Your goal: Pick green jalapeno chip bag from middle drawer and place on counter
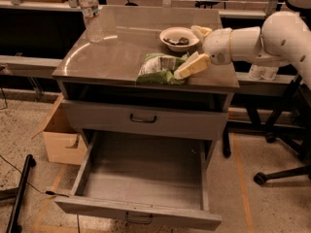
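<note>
The green jalapeno chip bag [159,68] lies crumpled on the counter [112,52], near its front edge. My gripper [197,49] is open just to the right of the bag. One fingertip [190,66] is at the bag's right end, and I cannot tell whether it touches. The other finger [201,31] is up beside the white bowl. The middle drawer [141,210] is pulled fully out and its floor is bare.
A white bowl [179,37] with dark contents stands behind the bag. A water bottle [91,13] is at the counter's back left. The upper drawer [143,118] is shut. A cardboard box [60,137] sits left of the cabinet and a chair base [272,174] to the right.
</note>
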You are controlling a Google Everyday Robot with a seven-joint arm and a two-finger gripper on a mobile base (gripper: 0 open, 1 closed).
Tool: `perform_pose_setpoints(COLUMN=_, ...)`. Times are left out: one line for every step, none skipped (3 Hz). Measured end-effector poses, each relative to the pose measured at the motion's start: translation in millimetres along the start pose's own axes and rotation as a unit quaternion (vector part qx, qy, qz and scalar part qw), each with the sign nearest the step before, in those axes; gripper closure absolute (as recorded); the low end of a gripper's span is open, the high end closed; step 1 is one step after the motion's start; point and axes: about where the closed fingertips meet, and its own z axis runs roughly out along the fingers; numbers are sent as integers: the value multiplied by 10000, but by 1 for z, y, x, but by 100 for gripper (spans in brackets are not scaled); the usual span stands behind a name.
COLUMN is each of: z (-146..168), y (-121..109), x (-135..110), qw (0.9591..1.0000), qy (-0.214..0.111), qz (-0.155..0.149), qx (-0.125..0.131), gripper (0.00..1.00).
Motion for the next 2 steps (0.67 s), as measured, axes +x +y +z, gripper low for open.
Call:
perform_pose_setpoints(z=-35, y=5, x=-3, qw=9998, qy=35, qz=74, qx=185, gripper=0)
perform_pose_setpoints(z=-94, y=14, x=-6, qw=9988, qy=120, qz=231, qx=413, gripper=0)
